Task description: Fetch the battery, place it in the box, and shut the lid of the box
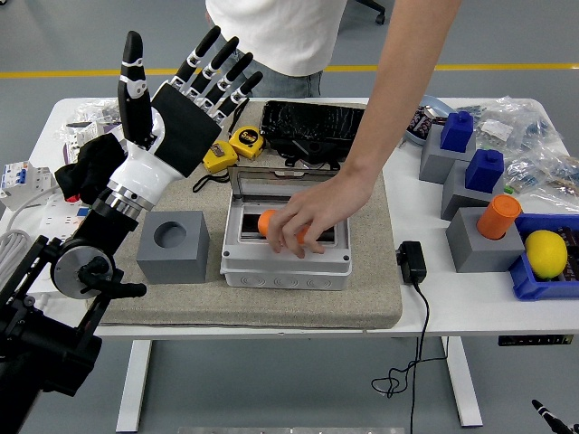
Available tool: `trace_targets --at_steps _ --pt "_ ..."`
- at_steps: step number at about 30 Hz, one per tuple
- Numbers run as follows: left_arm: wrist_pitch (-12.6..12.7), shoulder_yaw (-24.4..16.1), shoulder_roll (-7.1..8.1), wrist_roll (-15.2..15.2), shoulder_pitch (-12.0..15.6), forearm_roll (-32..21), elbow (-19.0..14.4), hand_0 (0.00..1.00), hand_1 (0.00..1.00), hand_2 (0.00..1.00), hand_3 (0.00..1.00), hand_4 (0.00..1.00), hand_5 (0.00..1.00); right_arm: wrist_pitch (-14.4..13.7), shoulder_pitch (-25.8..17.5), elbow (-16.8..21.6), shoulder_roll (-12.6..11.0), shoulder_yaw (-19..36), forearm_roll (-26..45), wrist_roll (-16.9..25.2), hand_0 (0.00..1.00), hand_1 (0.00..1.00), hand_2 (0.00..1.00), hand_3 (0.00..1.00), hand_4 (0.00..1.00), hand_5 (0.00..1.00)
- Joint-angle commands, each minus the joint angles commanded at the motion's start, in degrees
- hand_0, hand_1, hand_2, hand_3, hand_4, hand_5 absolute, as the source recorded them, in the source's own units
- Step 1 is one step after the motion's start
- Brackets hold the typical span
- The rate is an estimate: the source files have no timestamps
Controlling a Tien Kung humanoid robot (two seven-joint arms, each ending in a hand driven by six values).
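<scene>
The orange battery (pixel 267 222) lies inside the grey box (pixel 286 265) in the middle of the mat. A person's hand (pixel 308 217) reaches in from the far side and covers most of the battery, fingers around it. The box's clear lid (pixel 288 180) stands up at the back edge. My left hand (pixel 178 86) is raised high above the mat's left part, palm facing me, fingers spread and holding nothing. It is well clear of the box, up and to the left. My right hand just shows at the bottom right corner.
A grey block with a round hole (pixel 174 246) stands left of the box. Behind it lie two yellow tape measures (pixel 232 146), a Rubik's cube (pixel 183 122) and a black case (pixel 317 127). A power adapter (pixel 412 262), blue-and-grey blocks (pixel 470 172) and a lemon (pixel 545 252) sit at the right.
</scene>
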Motion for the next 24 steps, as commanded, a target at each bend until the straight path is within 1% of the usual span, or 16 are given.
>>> trace_targets --at_steps 1,2,5,6,7,13,14,17,19,20,24 --pt "0.8 -0.3 0.02 -0.2 -0.1 0.3 0.4 0.883 0.945 0.917 0.884 0.998 0.695 0.0 0.0 0.0 0.0 0.0 0.0 0.0 0.794 0.723 0.718 0.758 0.998 0.992" --pt "1.9 -0.6 0.05 -0.5 -0.2 1.0 1.1 0.904 0.97 0.941 0.911 0.998 0.707 0.0 0.1 0.0 0.0 0.1 0.0 0.0 0.794 0.723 0.717 0.758 0.998 0.992" --pt "4.5 -1.6 0.12 -0.8 -0.5 4.2 2.7 0.904 0.97 0.941 0.911 0.998 0.707 0.0 0.1 0.0 -0.1 0.2 0.0 0.1 0.794 0.723 0.717 0.758 0.998 0.992" --pt "5.5 -1.9 0.14 -0.8 -0.6 6.4 3.0 0.904 0.97 0.941 0.911 0.998 0.707 0.0 0.1 0.0 -0.1 0.3 0.0 0.1 0.794 0.723 0.717 0.758 0.998 0.992" --pt "6.7 -2.0 0.21 -0.7 -0.6 9.0 3.1 0.905 0.96 0.911 0.908 0.998 0.813 0.0 0.1 0.0 -0.1 0.3 0.0 0.1 0.794 0.723 0.718 0.758 0.998 0.992" --pt "14.1 -1.4 0.61 -1.0 -1.6 23.5 4.6 0.905 0.96 0.911 0.908 0.998 0.813 0.0 0.1 0.0 0.1 0.4 -0.2 -0.1 0.794 0.723 0.718 0.758 0.998 0.992" --pt "15.2 -1.1 0.7 -1.2 -1.8 25.7 5.0 0.927 0.96 0.914 0.914 0.998 0.895 0.0 0.1 0.0 0.1 0.5 -0.2 -0.1 0.794 0.723 0.718 0.757 0.998 0.992" --pt "18.1 -0.4 0.95 -1.6 -2.2 33.2 5.5 0.927 0.96 0.914 0.914 0.998 0.895 0.0 0.1 0.0 0.1 0.7 -0.4 -0.1 0.794 0.723 0.718 0.757 0.998 0.992" --pt "19.1 0.0 1.04 -1.5 -2.3 37.9 5.3 0.927 0.96 0.914 0.914 0.998 0.895 0.0 0.2 0.0 0.1 0.7 -0.3 -0.1 0.794 0.723 0.718 0.757 0.998 0.992" --pt "19.9 0.2 1.07 -1.3 -2.3 40.5 4.9 0.998 0.998 0.939 0.907 0.998 0.979 0.0 0.2 0.0 0.1 0.7 -0.3 -0.1 0.794 0.723 0.717 0.758 0.998 0.993" --pt "20.8 1.4 1.5 0.1 -2.3 49.5 3.4 0.998 0.998 0.939 0.907 0.998 0.979 0.0 0.1 -0.1 0.0 0.7 -0.3 -0.1 0.794 0.723 0.717 0.758 0.998 0.993"
